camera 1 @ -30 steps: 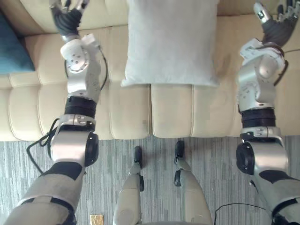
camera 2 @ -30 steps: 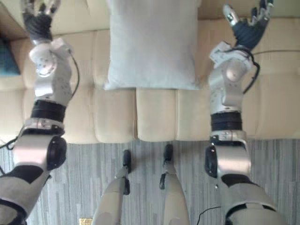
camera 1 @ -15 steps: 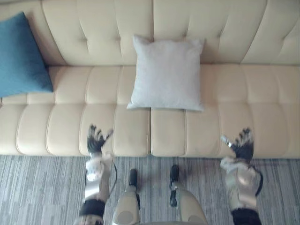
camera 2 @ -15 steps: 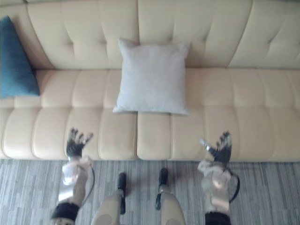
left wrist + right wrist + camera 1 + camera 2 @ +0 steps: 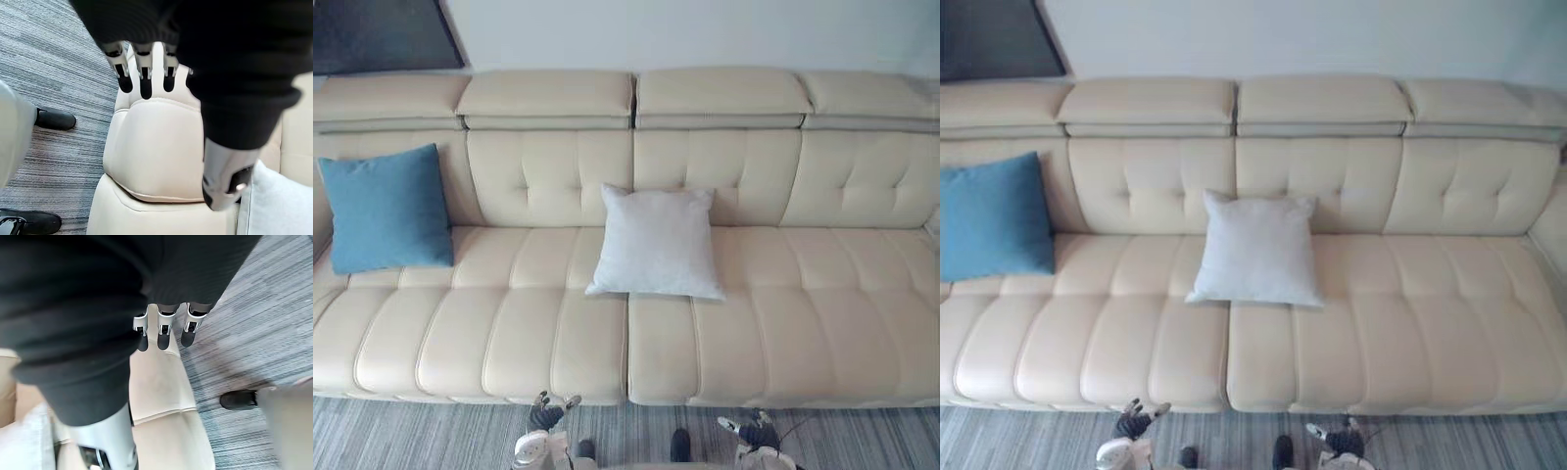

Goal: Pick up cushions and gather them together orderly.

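Note:
A pale grey cushion (image 5: 656, 243) leans against the backrest at the middle of the cream sofa (image 5: 803, 294). A blue cushion (image 5: 386, 208) stands upright at the sofa's left end, about one seat width away. My left hand (image 5: 548, 415) and right hand (image 5: 754, 429) are low in front of the sofa's front edge, both open and holding nothing. In the left wrist view the left hand (image 5: 142, 78) has straight fingers over the seat edge, with a corner of the grey cushion (image 5: 279, 205) beside the thumb. The right hand (image 5: 164, 330) shows the same over its side.
Grey striped carpet (image 5: 411, 436) runs along the sofa's front. A dark framed panel (image 5: 382, 34) hangs on the wall above the left end. The sofa's right armrest (image 5: 932, 225) rises at the far right.
The camera has pulled back, so more of the sofa now shows. Both hands have drawn away from either side of the grey cushion to the sofa's front edge. The cushions have not moved.

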Motion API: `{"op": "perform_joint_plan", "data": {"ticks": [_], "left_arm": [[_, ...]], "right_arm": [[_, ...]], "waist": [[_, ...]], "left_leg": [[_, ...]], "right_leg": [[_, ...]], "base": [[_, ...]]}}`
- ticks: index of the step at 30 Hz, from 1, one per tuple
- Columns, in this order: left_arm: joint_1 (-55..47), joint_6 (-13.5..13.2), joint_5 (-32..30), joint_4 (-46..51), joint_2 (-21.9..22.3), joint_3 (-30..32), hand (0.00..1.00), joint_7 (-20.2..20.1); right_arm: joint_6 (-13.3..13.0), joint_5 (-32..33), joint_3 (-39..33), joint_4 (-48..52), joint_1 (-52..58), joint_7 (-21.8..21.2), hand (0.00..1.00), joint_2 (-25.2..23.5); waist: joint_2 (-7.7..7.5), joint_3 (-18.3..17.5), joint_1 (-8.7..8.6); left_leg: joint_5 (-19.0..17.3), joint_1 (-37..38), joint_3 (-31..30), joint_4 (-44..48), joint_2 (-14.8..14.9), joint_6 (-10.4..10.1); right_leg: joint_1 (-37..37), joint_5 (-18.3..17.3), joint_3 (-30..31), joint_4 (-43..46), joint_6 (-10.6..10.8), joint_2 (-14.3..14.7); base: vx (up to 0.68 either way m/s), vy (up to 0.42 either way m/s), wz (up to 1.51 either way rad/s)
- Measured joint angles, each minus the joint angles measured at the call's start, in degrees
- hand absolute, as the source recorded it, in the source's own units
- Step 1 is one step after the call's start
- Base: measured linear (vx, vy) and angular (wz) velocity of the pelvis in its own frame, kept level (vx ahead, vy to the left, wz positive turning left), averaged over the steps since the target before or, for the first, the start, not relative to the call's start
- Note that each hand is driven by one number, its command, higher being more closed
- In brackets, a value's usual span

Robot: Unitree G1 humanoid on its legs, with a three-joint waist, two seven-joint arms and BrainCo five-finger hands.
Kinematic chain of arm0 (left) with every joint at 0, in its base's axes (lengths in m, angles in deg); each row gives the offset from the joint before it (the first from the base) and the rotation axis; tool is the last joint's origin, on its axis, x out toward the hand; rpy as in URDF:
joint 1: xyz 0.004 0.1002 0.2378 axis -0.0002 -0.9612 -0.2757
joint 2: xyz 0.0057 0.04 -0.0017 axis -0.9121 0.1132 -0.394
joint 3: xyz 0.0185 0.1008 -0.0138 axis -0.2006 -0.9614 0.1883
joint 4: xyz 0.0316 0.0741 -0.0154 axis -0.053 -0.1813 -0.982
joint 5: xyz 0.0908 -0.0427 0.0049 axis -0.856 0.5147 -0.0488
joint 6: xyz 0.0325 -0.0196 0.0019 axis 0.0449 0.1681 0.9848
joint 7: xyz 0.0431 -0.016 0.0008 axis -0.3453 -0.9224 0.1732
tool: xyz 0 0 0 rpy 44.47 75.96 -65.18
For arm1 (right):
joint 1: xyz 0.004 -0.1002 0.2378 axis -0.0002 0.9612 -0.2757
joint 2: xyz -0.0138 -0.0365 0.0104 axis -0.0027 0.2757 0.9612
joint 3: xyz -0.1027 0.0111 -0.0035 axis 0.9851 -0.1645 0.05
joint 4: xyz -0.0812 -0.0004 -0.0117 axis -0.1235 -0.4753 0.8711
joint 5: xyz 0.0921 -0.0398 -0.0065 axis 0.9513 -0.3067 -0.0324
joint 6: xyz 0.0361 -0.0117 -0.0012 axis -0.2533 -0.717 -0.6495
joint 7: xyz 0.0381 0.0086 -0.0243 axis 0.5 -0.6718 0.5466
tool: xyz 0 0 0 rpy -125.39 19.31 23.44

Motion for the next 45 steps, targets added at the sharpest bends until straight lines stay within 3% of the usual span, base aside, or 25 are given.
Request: {"op": "perform_joint_plan", "data": {"ticks": [2, 3, 13, 19, 26, 27, 29, 30, 31, 32, 34, 36, 38, 39, 44, 45], "left_arm": [[0.0, 0.1, -1.3, -0.8, 0.3, 0.5, 0.00, -0.3], [0.0, 1.2, -4.0, -2.5, 0.5, 2.6, 0.00, -0.5], [0.0, 1.2, -4.0, -2.6, 0.5, 2.8, 0.00, -0.5], [0.1, 1.9, -3.9, -3.9, -0.1, 2.7, 0.00, -0.6], [1.3, 2.2, -3.9, -4.9, -1.7, 1.7, 0.00, -0.7], [2.1, 2.3, -3.8, -4.9, -2.3, 1.1, 0.00, -0.6], [3.2, 2.5, -3.8, -4.8, -2.9, 0.7, 0.00, -0.6], [3.6, 2.7, -3.9, -4.8, -2.1, 0.8, 0.00, -0.7], [4.2, 2.9, -3.9, -4.5, -1.7, 0.6, 0.00, -0.7], [4.3, 3.1, -3.9, -3.9, -1.5, 0.5, 0.00, -0.7], [3.6, 3.4, -3.9, -3.2, -1.6, 0.1, 0.00, -0.7], [3.2, 3.3, -3.9, -2.3, -1.8, 0.2, 0.00, -0.7], [2.6, 3.6, -3.9, -2.5, -1.4, 0.2, 0.00, -0.7], [2.3, 3.6, -3.8, -2.5, -1.1, -0.1, 0.00, -0.7], [3.0, 3.6, -3.5, -3.3, -0.9, -4.6, 0.00, -0.6], [3.3, 3.6, -3.4, -3.7, -0.7, -5.0, 0.00, -0.6]], "right_arm": [[0.2, 0.0, -0.6, -1.5, -0.2, -0.3, 0.00, -0.3], [1.1, 0.0, -2.1, -5.6, -1.3, -0.7, 0.00, -1.1], [1.3, 0.0, -2.3, -5.8, -1.2, -0.7, 0.00, -1.3], [2.4, -0.4, -3.4, -7.0, -2.0, -0.8, 0.00, -1.4], [3.1, -3.5, -0.4, -7.4, -4.8, -0.4, 0.00, -1.0], [3.3, -4.4, 0.7, -6.7, -5.2, -0.3, 0.00, -1.1], [3.6, -4.5, 0.9, -5.6, -5.4, -0.1, 0.00, -1.6], [3.6, -4.5, 1.4, -5.1, -6.1, -0.1, 0.00, -1.5], [3.6, -4.5, 1.4, -5.0, -6.2, -0.1, 0.00, -1.4], [3.6, -4.5, 1.3, -5.1, -6.0, 0.0, 0.00, -1.5], [3.4, -4.6, 1.4, -5.2, -5.8, -0.1, 0.00, -1.7], [3.5, -5.0, 1.5, -5.5, -5.7, -0.2, 0.00, -1.9], [3.5, -6.4, 1.4, -5.5, -6.5, -0.1, 0.00, -1.2], [3.6, -6.8, 1.4, -5.5, -6.8, 0.0, 0.00, -0.7], [3.6, -7.1, 1.9, -7.6, -9.4, 0.5, 0.00, 1.4], [3.9, -7.2, 1.9, -8.2, -9.6, 0.7, 0.00, 1.7]], "waist": [[0.06, -0.2, -0.06], [-1.57, -1.0, -0.73], [-1.66, -1.0, -0.96], [-1.89, -0.3, -1.13], [-2.28, 2.2, -1.22], [-3.20, 3.0, -1.44], [-3.65, 3.4, -1.33], [-2.18, 4.3, -1.24], [-2.30, 4.3, -1.30], [-2.64, 4.1, -1.25], [-3.52, 3.6, -1.28], [-4.30, 3.1, -1.15], [-2.05, 2.1, -0.14], [-1.71, 2.0, -0.05], [0.78, 4.0, -0.57], [1.36, 4.4, -0.78]], "left_leg": [[0.1, 1.1, 0.0, -0.1, -0.1, 0.1], [-2.1, 4.4, -0.5, 0.2, -3.3, 2.3], [-2.1, 4.8, -0.1, 0.2, -3.3, 2.3], [-2.8, 7.3, 3.4, 0.2, -3.0, 2.2], [-5.1, 7.5, 12.2, 3.0, -2.3, 2.3], [-7.1, 4.9, 13.8, 7.3, -1.6, 2.5], [-8.1, 2.3, 15.3, 10.8, -0.1, 2.8], [-8.1, 1.6, 16.3, 11.1, 1.9, 2.9], [-8.1, 1.8, 16.4, 11.4, 2.6, 2.9], [-8.0, 2.3, 16.3, 11.9, 2.8, 2.9], [-8.0, 2.0, 15.4, 14.5, 2.8, 2.9], [-7.9, 1.7, 15.5, 15.8, 2.6, 2.7], [-6.1, -1.9, 15.7, 20.1, 4.9, 2.8], [-4.2, -2.7, 15.9, 20.0, 5.5, 2.9], [0.3, -2.8, 15.2, 13.8, 6.7, -0.1], [0.9, -2.3, 14.6, 12.6, 7.3, -0.9]], "right_leg": [[1.0, -0.3, 0.0, 0.0, 0.2, 0.0], [2.8, -3.4, -1.3, 3.3, 2.1, -3.4], [3.2, -3.4, -1.1, 3.3, 2.1, -3.4], [4.1, -3.4, 2.0, 3.5, 2.1, -3.0], [0.3, -1.6, 10.3, 5.2, 2.4, -2.0], [-1.8, -0.8, 11.5, 6.2, 2.8, -1.5], [-3.6, 1.7, 11.5, 6.0, 4.1, -0.8], [-4.9, 1.2, 9.7, 9.5, 3.7, 0.1], [-6.8, -5.8, 6.4, 22.0, 1.3, -0.7], [-6.8, -9.1, 5.4, 29.7, 1.5, -1.9], [-3.5, -12.3, 5.4, 40.5, 4.1, -6.3], [-2.1, -13.7, 6.0, 39.4, 5.7, -7.9], [0.8, -14.7, 6.4, 31.7, 5.7, -5.1], [2.3, -14.7, 6.5, 27.5, 5.5, -4.2], [4.8, -14.6, 5.1, 17.3, 5.2, -1.9], [5.1, -13.9, 4.5, 16.8, 4.1, -1.1]], "base": [[0.06, 0.004, 0.03], [0.00, 0.000, 0.00], [0.00, 0.000, 0.00], [-0.03, 0.011, -0.26], [-0.05, 0.022, -0.63], [-0.09, -0.004, -0.64], [-0.10, -0.019, -0.50], [-0.10, -0.016, -0.30], [-0.08, -0.013, -0.14], [0.02, -0.027, 0.12], [0.05, -0.163, 0.29], [0.03, -0.203, 0.08], [-0.05, -0.254, -0.17], [-0.09, -0.216, -0.22], [-0.13, -0.214, -0.06], [-0.17, -0.118, 0.08]]}}
